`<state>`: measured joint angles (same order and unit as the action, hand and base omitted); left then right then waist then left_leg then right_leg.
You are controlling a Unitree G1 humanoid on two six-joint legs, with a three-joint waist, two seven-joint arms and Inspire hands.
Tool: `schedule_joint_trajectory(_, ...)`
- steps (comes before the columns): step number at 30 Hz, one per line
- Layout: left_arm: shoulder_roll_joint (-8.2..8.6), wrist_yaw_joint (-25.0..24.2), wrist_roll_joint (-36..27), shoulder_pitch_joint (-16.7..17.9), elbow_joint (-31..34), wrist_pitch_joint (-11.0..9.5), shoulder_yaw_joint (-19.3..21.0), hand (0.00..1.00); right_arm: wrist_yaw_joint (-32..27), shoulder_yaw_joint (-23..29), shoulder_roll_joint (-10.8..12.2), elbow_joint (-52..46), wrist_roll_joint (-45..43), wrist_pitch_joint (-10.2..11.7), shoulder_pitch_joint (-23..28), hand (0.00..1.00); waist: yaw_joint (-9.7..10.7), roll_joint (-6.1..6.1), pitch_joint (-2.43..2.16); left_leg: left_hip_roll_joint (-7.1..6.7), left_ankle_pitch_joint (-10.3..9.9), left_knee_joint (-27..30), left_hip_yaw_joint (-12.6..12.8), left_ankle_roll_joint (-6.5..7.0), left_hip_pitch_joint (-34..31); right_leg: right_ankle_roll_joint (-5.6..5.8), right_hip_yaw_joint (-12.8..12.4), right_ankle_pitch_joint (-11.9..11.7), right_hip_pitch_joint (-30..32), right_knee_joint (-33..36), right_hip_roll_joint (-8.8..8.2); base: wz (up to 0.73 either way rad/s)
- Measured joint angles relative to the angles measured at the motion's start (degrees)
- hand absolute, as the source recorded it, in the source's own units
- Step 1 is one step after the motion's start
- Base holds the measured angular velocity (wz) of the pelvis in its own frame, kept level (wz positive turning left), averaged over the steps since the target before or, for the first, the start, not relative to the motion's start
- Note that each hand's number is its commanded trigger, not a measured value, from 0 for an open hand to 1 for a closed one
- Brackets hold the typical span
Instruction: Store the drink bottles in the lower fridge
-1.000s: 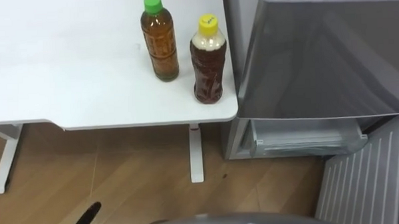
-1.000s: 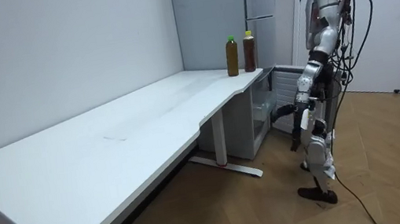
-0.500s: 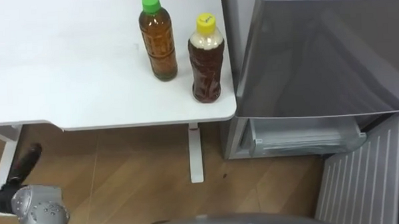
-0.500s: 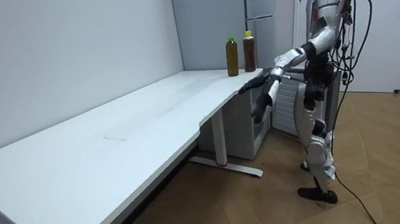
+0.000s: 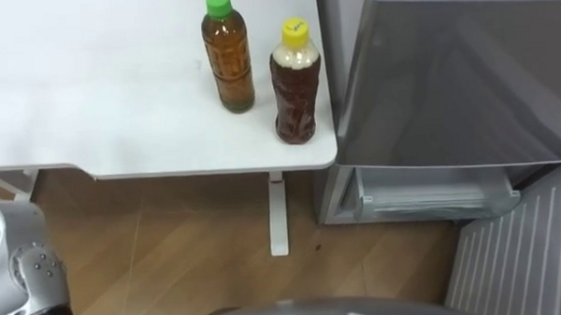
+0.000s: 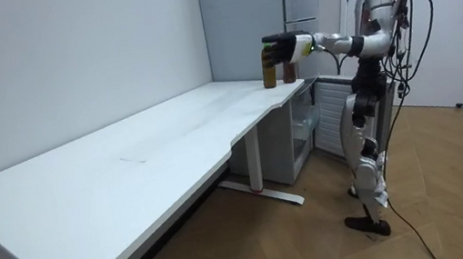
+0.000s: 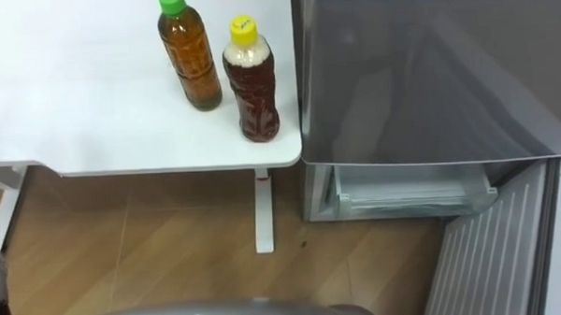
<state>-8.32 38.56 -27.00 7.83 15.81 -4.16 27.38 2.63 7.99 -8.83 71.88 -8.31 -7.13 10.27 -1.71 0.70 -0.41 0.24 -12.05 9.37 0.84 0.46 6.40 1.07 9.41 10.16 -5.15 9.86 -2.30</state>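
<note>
The left hand [image 6: 278,47] is held out at the end of a raised arm. In the room view it sits level with the two drinks and overlaps them, and I cannot tell whether it is open or closed, or whether it touches anything. The green-capped bottle [image 5: 227,56] and the yellow-capped bottle [image 5: 295,82] stand upright just beside each other near the corner of the white surface [image 5: 91,99]. The grey fridge [image 5: 456,86] is right next to that corner. Its lower compartment [image 5: 431,194] is open, and the robot stands on the wooden floor [image 5: 172,255] in front of it.
</note>
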Motion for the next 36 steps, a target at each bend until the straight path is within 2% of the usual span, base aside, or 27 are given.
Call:
schedule_joint_trajectory(4, -0.13, -5.52, 4.54, -0.01, 3.99, 0.0, -3.24, 0.0, 0.82, -0.02, -0.12, 1.19, -0.02, 0.27, -0.29, 0.0, 0.24, -0.06, 0.09, 0.0, 0.01, 0.03, -0.37, -0.01, 0.08, 0.0, 0.09, 0.01, -0.17, -0.14, 0.02, 0.03)
schedule_joint_trajectory(5, -0.14, -7.63, 5.33, -0.02, 4.74, 0.02, -4.07, 0.0, 1.34, -0.01, -0.16, 1.3, -0.04, 0.29, -0.29, 0.0, 0.34, -0.04, 0.24, -0.01, 0.01, 0.03, -0.38, -0.01, -0.08, 0.0, 0.06, 0.01, -0.59, -0.22, 0.02, 0.0)
schedule_joint_trajectory(6, -0.13, -9.69, 5.33, -0.02, 5.72, 0.09, -4.62, 0.0, 1.49, -0.02, -0.14, 1.29, -0.05, 0.31, -0.29, 0.0, 0.49, -0.11, 0.43, -0.03, 0.0, 0.03, -0.37, -0.01, -0.1, 0.02, 0.03, 0.02, -0.61, -0.28, 0.02, 0.0)
schedule_joint_trajectory(9, -0.15, -13.59, 5.33, -0.02, 7.89, 0.13, -5.34, 0.0, 2.25, -0.13, -0.13, 1.01, -0.32, 0.21, -0.27, 0.0, 0.57, -0.17, 0.53, -0.02, -0.01, -0.04, -0.32, -0.02, -0.7, 0.02, -0.2, 0.03, 0.18, -0.28, 0.08, -0.01)
schedule_joint_trajectory(11, -0.87, -17.1, 5.2, -0.07, 9.0, 0.27, -5.93, 0.0, 2.89, -0.62, -0.13, 1.08, -0.9, 0.16, -0.2, 0.0, 0.67, -0.03, 0.8, 0.06, -0.01, -0.14, -0.03, -0.02, -0.87, 0.01, -0.81, 0.02, 0.53, -0.22, 0.23, -0.06)
schedule_joint_trajectory(12, -1.72, -18.88, 5.16, -0.22, 9.03, 0.44, -6.37, 0.0, 3.68, -0.64, -0.1, 1.31, -1.07, 0.15, -0.2, 0.0, 0.89, -0.01, 0.8, 0.1, -0.01, -0.23, -0.02, -0.02, -0.85, 0.01, -1.04, 0.02, 0.49, -0.22, 0.32, -0.04)
schedule_joint_trajectory(16, -2.61, -24.41, 5.21, -1.91, 9.09, 1.22, -7.77, 0.0, 5.24, -1.36, -0.04, 1.7, -1.26, 0.15, -0.22, 0.0, 1.41, -0.05, 0.78, 0.1, 0.0, -0.22, 0.27, -0.02, -0.93, 0.0, -1.52, 0.01, 0.89, -0.1, 0.34, -0.04)
schedule_joint_trajectory(19, -3.93, -28.77, 4.89, -2.68, 10.28, 2.08, -9.67, 0.0, 6.78, -1.76, -0.01, 2.0, -1.6, 0.11, -0.6, 0.0, 1.64, 0.08, 0.81, 0.07, 0.0, 0.01, 0.43, -0.01, -1.22, -0.04, -1.67, -0.02, 1.32, -0.02, 0.31, -0.06)
schedule_joint_trajectory(21, -3.94, -32.02, 3.67, -3.68, 10.42, 2.23, -10.1, 0.0, 6.82, -1.75, -0.03, 3.05, -2.32, 0.11, -1.43, 0.0, 1.94, 0.12, 0.81, 0.1, 0.01, 0.01, 0.55, -0.01, -0.92, -0.04, -2.14, -0.02, 1.23, 0.04, 0.36, -0.09)
schedule_joint_trajectory(26, -3.94, -35.81, 2.72, -3.88, 10.42, 2.46, -10.75, 0.0, 6.88, -1.78, -0.09, 4.04, -3.25, 0.21, -2.69, 0.0, 3.07, 0.12, 0.85, 0.1, 0.01, 0.01, 0.79, -0.01, -0.83, -0.04, -2.3, -0.02, 1.25, 0.04, 0.37, -0.01)
schedule_joint_trajectory(33, -3.94, -41.34, 2.81, -3.86, 10.09, 2.85, -12.02, 0.0, 7.93, -1.7, -0.2, 4.95, -4.89, 0.11, -3.46, 0.0, 3.71, 0.25, 1.19, 0.06, 0.01, 0.01, 0.59, -0.01, -1.14, -0.03, -2.25, 0.0, 1.71, -0.05, 0.36, 0.02)
schedule_joint_trajectory(36, -3.95, -46.15, 2.79, -3.86, 10.09, 5.36, -14.3, 0.0, 8.13, -1.71, -0.2, 4.75, -5.83, -0.03, -3.73, 0.0, 3.84, 0.57, 1.12, 0.07, 0.02, 0.16, 0.61, 0.0, -1.79, -0.05, -2.07, -0.02, 2.23, 0.3, 0.37, 0.0)
